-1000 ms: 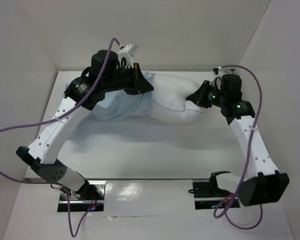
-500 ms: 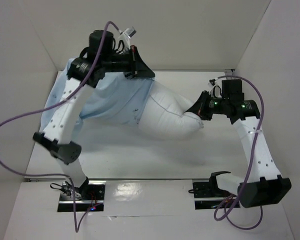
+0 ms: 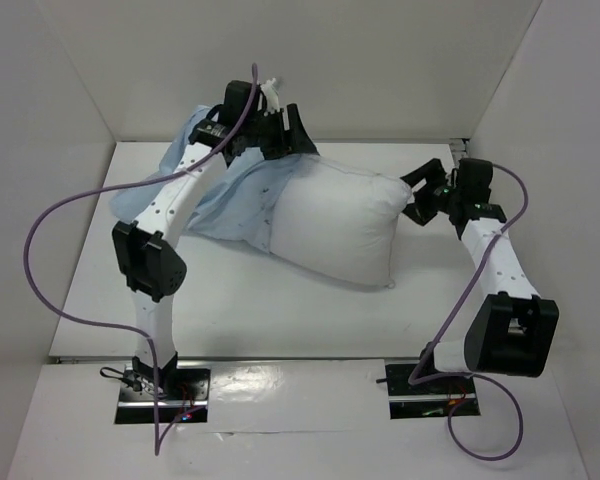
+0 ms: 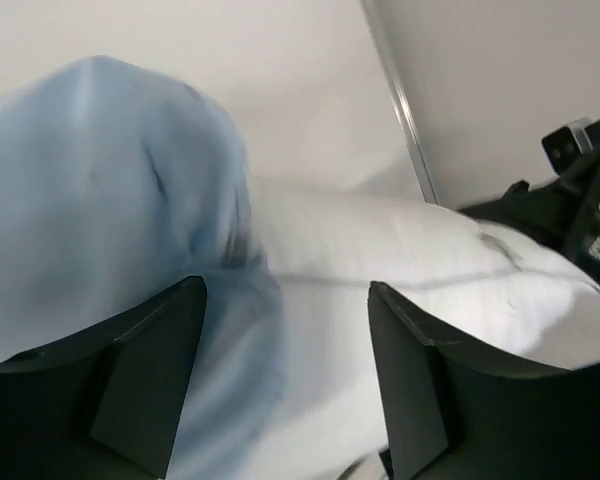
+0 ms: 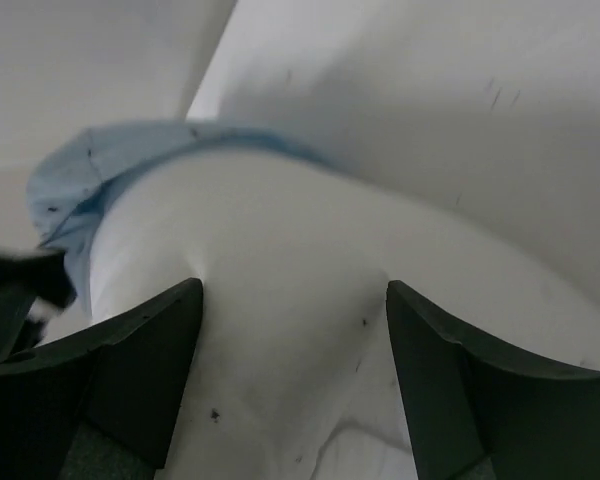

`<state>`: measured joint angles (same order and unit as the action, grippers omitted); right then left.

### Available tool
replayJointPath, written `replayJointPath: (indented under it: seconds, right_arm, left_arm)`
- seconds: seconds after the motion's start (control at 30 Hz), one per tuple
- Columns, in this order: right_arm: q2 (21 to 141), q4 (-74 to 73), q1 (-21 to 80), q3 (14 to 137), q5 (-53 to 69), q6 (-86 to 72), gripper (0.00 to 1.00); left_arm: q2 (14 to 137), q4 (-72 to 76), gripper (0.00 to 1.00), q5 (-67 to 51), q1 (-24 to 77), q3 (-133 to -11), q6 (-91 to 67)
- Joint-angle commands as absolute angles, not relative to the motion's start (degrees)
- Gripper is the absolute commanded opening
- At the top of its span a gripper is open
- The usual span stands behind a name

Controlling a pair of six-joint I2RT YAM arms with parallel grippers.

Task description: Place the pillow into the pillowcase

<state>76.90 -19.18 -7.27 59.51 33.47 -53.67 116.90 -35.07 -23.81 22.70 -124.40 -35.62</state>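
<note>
Left gripper [image 4: 285,290] sits high at the back w/ jaws spread wide. Blue cloth and white stuffing fill the gap, so we read it as open; whether a finger hooks the hem, we can't tell. Right gripper [image 5: 292,290] is open just as wide, and the cushion's end bulges between its fingers w/o any pinch showing.

The pillow [image 3: 335,225] lies mid-table [image 3: 280,320], angled, w/ most of it bare. Only its left rear end is tucked into the pillowcase [image 3: 225,195]. The case is bunched to the left and rear, and part of it is lifted up near the back wall.

We judge the job approx. a quarter done. The step in hand is drawing the case mouth rightward over the cushion.

To do it well:
- Left gripper should close on the hem only, one layer, no stuffing, or the case drags the cushion along.
- Pull along the long axis toward the right gripper, low, not upward.
- Right gripper should pinch the bare end firmly as an anchor, esp. against sliding.
- Watch the underside layer: it may fold under and jam.
</note>
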Motion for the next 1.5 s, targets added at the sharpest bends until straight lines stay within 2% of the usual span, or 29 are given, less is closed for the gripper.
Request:
replayJointPath:
  seconds: [0.0, 0.13, 0.27, 0.33, 0.37, 0.4, 0.47, 0.5, 0.7, 0.93, 1.07, 1.37, 1.47]
  right_arm:
    - [76.64, -15.38, -8.52, 65.29, 15.51, -48.61, 0.81]
    - [79.18, -20.90, -9.23, 72.93, 13.80, -41.69, 0.90]
    - [77.44, -24.96, -9.23, 76.99, 9.24, -35.71, 1.00]
    - [74.73, -26.80, -9.23, 76.99, 5.91, -33.67, 1.00]
    - [73.75, -27.50, -9.23, 76.30, 4.67, -32.97, 1.00]
    - [72.78, -27.51, -9.23, 75.24, 3.18, -32.96, 1.00]
    - [70.84, -25.24, -9.23, 69.63, 2.55, -32.96, 1.00]
    - [70.84, -25.22, -9.23, 67.00, 4.46, -32.96, 1.00]
    - [78.13, -24.34, -9.23, 66.26, 10.20, -30.15, 1.00]
    - [79.28, -23.29, -9.23, 64.51, 10.20, -30.15, 1.00]
    - [81.29, -22.76, -9.23, 64.51, 11.51, -30.15, 1.00]
    - [83.76, -20.92, -8.70, 63.28, 13.18, -31.29, 1.00]
    - [83.76, -20.39, -8.17, 63.28, 13.18, -31.29, 1.00]
  left_arm:
    - [105.66, -31.12, 0.79, -14.07, 23.73, -124.11, -29.19]
    - [105.02, -32.59, 0.92, -8.98, 23.73, -128.30, -27.87]
    - [107.31, -37.44, 0.94, -6.42, 23.73, -134.30, -25.50]
    - [104.43, -37.97, 0.86, -3.71, 23.73, -130.18, -25.49]
    - [103.54, -37.97, 0.77, -2.30, 24.43, -128.34, -24.18]
    - [102.84, -37.97, 0.76, -0.81, 24.43, -124.49, -23.39]
    - [102.30, -37.97, 0.78, 4.45, 26.71, -120.87, -20.93]
    - [103.26, -38.84, 0.83, 5.79, 27.24, -119.89, -20.92]
    - [112.05, -44.82, 0.88, 11.33, 29.96, -125.33, -21.53]
    - [114.69, -42.90, 0.88, 16.52, 32.96, -125.86, -21.01]
    - [120.39, -42.89, 0.88, 21.69, 34.19, -130.50, -21.01]
    - [129.01, -42.19, 0.89, 22.40, 35.24, -138.34, -18.29]
    - [130.07, -42.19, 0.84, 27.15, 35.24, -139.22, -17.49]
